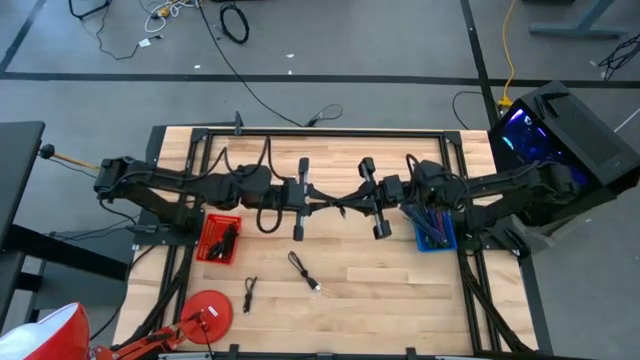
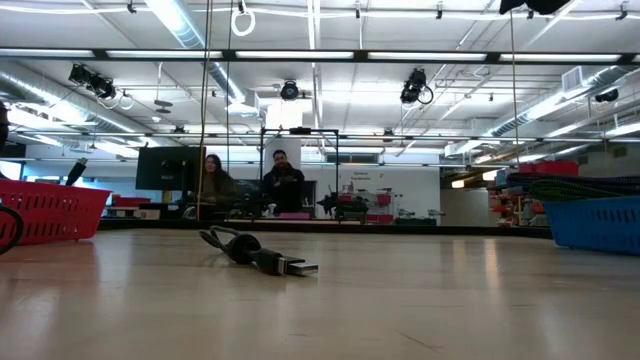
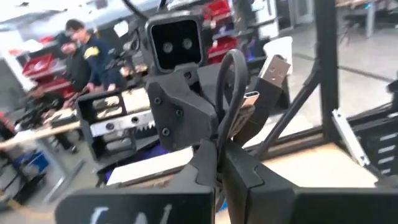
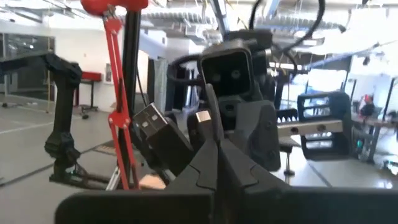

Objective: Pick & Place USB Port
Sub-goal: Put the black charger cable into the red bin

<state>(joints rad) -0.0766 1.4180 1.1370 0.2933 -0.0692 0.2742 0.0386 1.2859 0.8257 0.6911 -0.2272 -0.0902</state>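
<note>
Table: light wooden slatted table top [image 1: 350, 275], my landmark.
Bins: red mesh basket [image 1: 220, 240] at its left side; blue plastic bin [image 1: 435, 232] at its right.
Loose cables: black USB cable [image 1: 304, 271] near centre-front; another short black cable [image 1: 249, 293] left of it.
My left gripper [image 1: 304, 199]: above table centre, clamped on a black USB cable with silver plugs [image 3: 273, 70].
My right gripper [image 1: 374, 198]: facing it, clamped on the same cable.
</note>
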